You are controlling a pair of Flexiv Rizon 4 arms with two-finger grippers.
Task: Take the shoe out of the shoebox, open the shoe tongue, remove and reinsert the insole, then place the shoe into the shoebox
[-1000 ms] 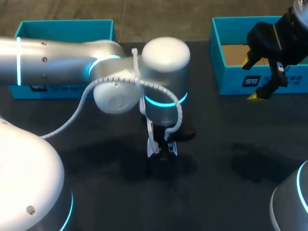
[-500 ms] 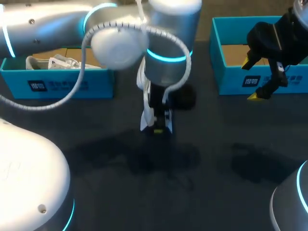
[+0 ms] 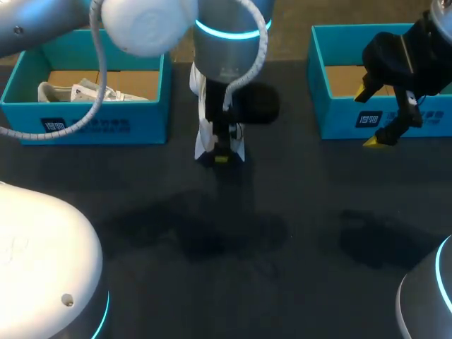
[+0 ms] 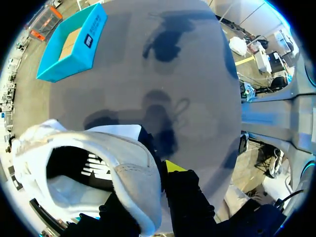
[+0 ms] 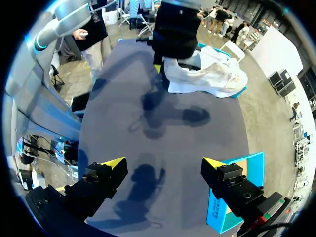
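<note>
The left hand (image 4: 149, 196) pinches the soft white fabric shoe (image 4: 86, 158) by its collar, hanging above the dark table (image 3: 304, 282) just beside the teal cardboard shoebox (image 3: 106, 126). It looks light and floppy, so the firmer collar rim suits gripping. The right hand (image 5: 163, 165) is spread and empty.

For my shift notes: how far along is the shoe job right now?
Done: a shoe is out, above the table, outside the left box and right box. In hand: the left gripper grips its collar; the right gripper hangs open. Apparently left: boxing.
</note>
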